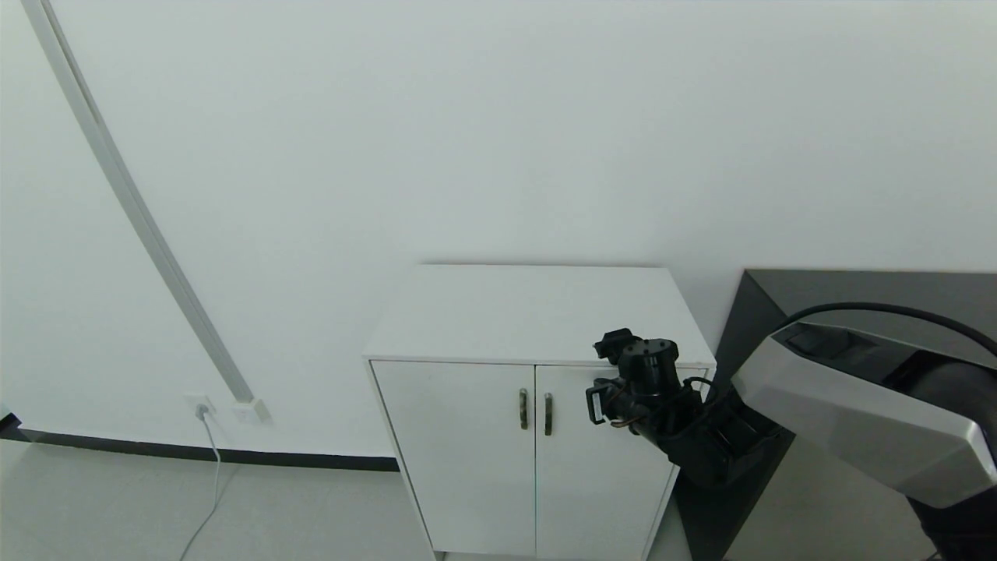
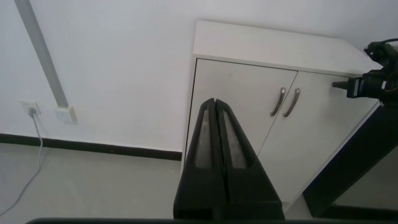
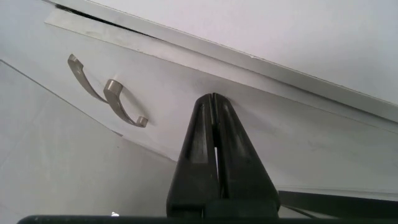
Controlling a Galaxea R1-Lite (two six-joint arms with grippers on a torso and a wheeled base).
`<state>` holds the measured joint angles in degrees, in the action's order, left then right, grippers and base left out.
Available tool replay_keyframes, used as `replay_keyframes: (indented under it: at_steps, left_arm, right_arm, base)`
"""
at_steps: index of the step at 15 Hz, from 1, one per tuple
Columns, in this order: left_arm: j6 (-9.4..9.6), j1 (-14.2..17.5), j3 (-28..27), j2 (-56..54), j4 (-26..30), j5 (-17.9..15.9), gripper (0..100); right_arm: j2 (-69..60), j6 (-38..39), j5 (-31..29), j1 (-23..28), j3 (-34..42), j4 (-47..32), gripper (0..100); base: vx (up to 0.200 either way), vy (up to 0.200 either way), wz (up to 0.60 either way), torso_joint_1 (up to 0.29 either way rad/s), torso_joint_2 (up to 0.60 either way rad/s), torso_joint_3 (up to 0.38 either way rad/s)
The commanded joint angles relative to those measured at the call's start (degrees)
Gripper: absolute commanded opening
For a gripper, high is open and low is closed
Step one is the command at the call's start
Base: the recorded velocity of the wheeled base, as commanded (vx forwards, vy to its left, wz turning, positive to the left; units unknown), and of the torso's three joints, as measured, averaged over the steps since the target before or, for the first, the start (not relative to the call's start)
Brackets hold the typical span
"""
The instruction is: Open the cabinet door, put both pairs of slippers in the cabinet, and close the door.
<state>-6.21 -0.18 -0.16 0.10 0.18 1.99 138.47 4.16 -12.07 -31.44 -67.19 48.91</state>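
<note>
The white two-door cabinet [image 1: 467,452] stands against the wall, left door closed, right door slightly ajar. The right hand [image 3: 214,99], fingers together, hangs beside the right door's curved metal handle [image 1: 548,414]. The left hand [image 2: 215,102], fingers also together, is farther off. Risk: closed fingers could skid off the handle or strike the door panel.

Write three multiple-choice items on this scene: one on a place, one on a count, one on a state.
1. Against the cabinet, the right pincer is:
A) resting on its top
B) before its right door, near the handles
C) round its left side

2. The cabinet has how many handles?
A) one
B) two
C) four

3. Its doors are:
A) right one slightly ajar
B) left one open
C) both open

Answers:
1 B: the right wrist view faces the door panel, with the handles close by.
2 B: one handle sits on each door.
3 A: only the right door stands slightly off the front.
</note>
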Motion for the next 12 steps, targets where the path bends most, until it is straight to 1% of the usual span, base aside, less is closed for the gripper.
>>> replay_keyframes:
  at_steps: [1,12]
  left_arm:
    - [-0.04,0.01,-0.02,-0.01,-0.01,0.03,0]
    - [-0.04,0.01,0.07,-0.01,-0.01,0.03,0]
  right_arm:
    - [0.39,0.06,0.03,0.33,-0.39,0.05,0]
    - [1.01,-0.03,0.03,0.50,-1.89,0.05,0]
  base:
    - [0.000,0.000,0.00,0.000,0.00,0.000]
    - [0.000,0.000,0.00,0.000,0.00,0.000]
